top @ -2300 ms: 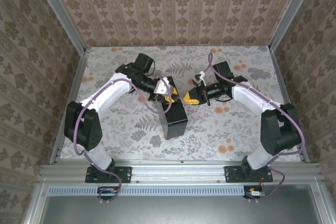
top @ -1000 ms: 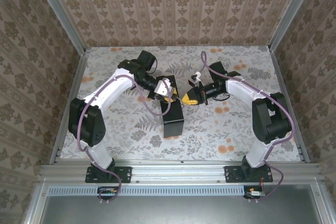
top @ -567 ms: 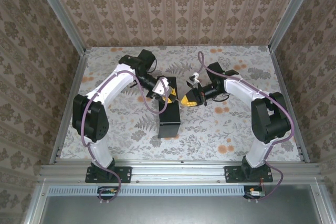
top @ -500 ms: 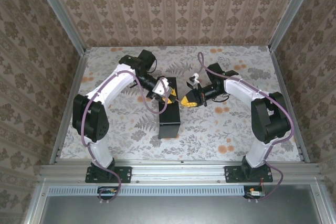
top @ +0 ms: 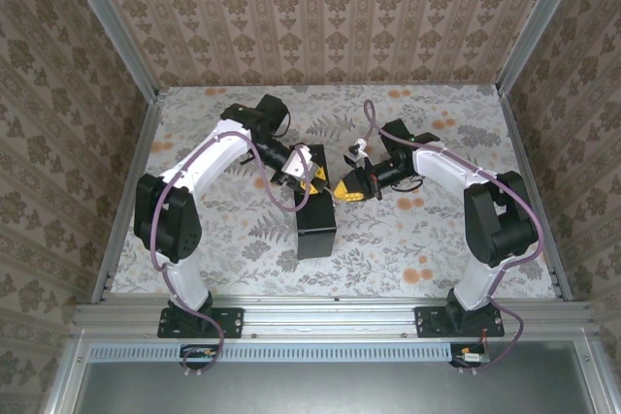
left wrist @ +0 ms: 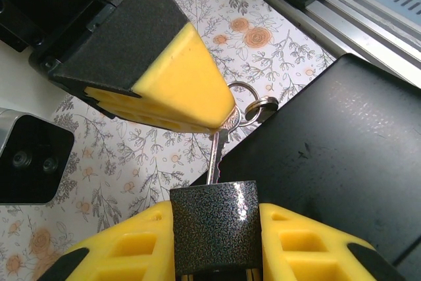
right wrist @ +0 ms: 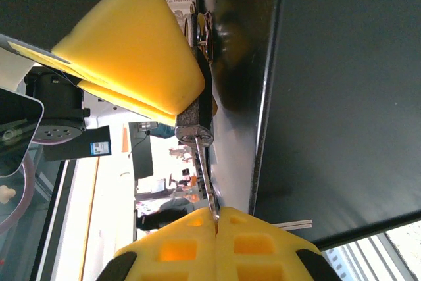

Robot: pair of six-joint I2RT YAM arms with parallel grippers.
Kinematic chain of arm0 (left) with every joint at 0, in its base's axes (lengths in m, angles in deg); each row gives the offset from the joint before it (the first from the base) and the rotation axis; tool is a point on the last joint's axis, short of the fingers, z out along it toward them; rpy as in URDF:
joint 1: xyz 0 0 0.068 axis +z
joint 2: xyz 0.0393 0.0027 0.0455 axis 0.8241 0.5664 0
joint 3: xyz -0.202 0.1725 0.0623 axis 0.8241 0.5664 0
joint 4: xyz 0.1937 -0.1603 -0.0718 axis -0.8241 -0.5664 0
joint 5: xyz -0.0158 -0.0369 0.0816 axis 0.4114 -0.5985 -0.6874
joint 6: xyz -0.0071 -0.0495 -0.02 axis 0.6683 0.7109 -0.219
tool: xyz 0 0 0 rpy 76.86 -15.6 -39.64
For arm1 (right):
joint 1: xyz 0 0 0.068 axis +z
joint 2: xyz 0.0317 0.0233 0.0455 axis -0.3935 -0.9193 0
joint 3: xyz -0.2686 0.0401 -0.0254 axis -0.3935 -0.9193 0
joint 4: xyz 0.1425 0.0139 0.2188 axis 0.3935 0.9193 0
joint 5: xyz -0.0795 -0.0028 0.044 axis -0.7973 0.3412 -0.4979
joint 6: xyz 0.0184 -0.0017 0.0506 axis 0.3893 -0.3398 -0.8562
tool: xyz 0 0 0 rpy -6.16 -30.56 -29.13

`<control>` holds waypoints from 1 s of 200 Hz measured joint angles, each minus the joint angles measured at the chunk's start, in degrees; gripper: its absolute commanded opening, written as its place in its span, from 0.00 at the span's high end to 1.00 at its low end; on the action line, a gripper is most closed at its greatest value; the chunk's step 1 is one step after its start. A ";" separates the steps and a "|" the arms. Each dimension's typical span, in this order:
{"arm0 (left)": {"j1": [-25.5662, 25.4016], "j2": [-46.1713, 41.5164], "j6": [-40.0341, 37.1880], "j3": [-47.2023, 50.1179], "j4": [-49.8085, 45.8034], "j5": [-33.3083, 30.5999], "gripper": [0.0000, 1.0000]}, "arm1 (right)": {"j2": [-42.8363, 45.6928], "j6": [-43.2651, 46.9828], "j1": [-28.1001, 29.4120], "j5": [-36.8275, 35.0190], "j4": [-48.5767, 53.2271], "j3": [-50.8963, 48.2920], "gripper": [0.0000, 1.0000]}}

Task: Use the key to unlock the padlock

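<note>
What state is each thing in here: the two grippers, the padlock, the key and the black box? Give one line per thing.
Left gripper: shut on the dark speckled metal padlock.
Right gripper: shut on the thin silver key.
Padlock: gripped by its body; shackle hidden, so locked or unlocked cannot be told.
Key: tip at the padlock's keyhole face; depth unclear.
Black rectangular box: lying on the floral table, lid state unclear.

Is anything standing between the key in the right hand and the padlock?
Nothing visible does. The key runs straight from the right hand to the padlock, gripped in the left hand; the black box lies beside them, not between.
</note>
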 measured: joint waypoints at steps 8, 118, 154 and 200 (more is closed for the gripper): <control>-0.07 0.00 0.00 0.00 0.02 -0.02 0.83 | 0.00 -0.13 -0.07 -0.04 0.04 0.02 1.00; -0.20 0.00 0.02 0.04 1.07 -0.81 0.83 | 0.00 -4.28 -1.81 -0.94 -1.36 0.59 1.00; -0.20 0.00 0.07 0.02 1.11 -1.03 0.83 | 0.04 -4.42 -2.25 -1.81 -1.33 1.01 1.00; -0.20 0.00 0.33 0.02 1.11 -1.18 0.84 | 0.04 -6.29 -2.19 -2.01 -2.86 1.01 1.00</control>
